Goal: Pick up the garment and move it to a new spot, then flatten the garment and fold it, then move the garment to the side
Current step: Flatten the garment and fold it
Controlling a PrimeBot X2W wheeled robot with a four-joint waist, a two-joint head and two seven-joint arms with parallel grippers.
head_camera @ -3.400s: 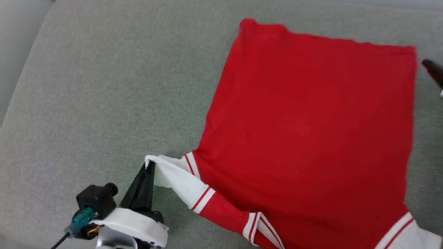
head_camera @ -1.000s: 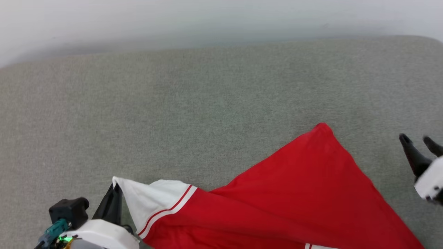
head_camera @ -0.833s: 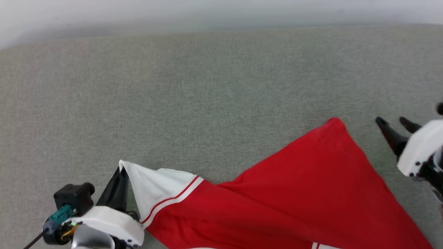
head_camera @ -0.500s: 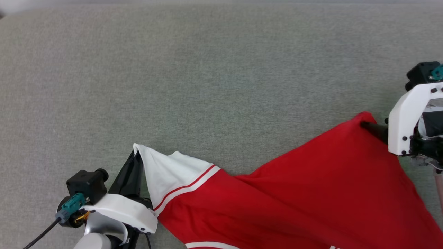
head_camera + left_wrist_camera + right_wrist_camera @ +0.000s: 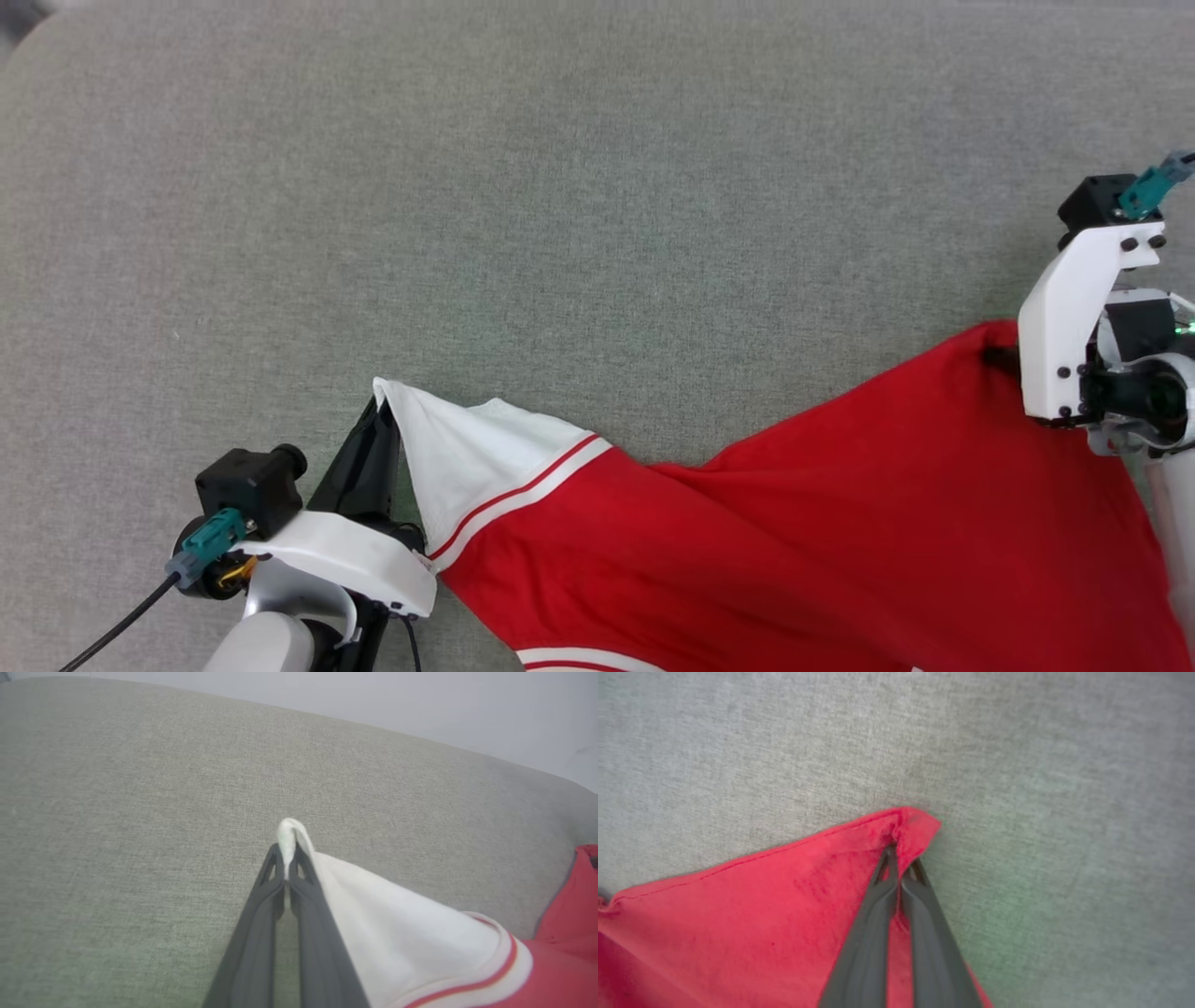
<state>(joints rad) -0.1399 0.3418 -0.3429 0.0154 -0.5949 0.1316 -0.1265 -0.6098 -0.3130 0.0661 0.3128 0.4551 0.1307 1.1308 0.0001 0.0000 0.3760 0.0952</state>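
Observation:
The garment (image 5: 794, 532), red with a white sleeve edged in red-white trim, lies stretched across the lower part of the grey cushion. My left gripper (image 5: 378, 411) at lower left is shut on the tip of the white sleeve (image 5: 289, 833), which peeks out above the fingertips. At the right edge my right gripper (image 5: 1004, 357) is shut on a red corner of the garment (image 5: 910, 823); its fingers are mostly hidden behind the white wrist housing in the head view. The cloth (image 5: 761, 924) sags between the two grips.
The grey fabric cushion (image 5: 560, 205) spreads wide beyond the garment, with its rounded edge at the upper left (image 5: 28, 37). A pale wall (image 5: 420, 704) rises behind the cushion in the left wrist view.
My right gripper came in from the right, open, and has closed on the garment's red corner. The left keeps its hold on the sleeve. The head camera has tilted down.

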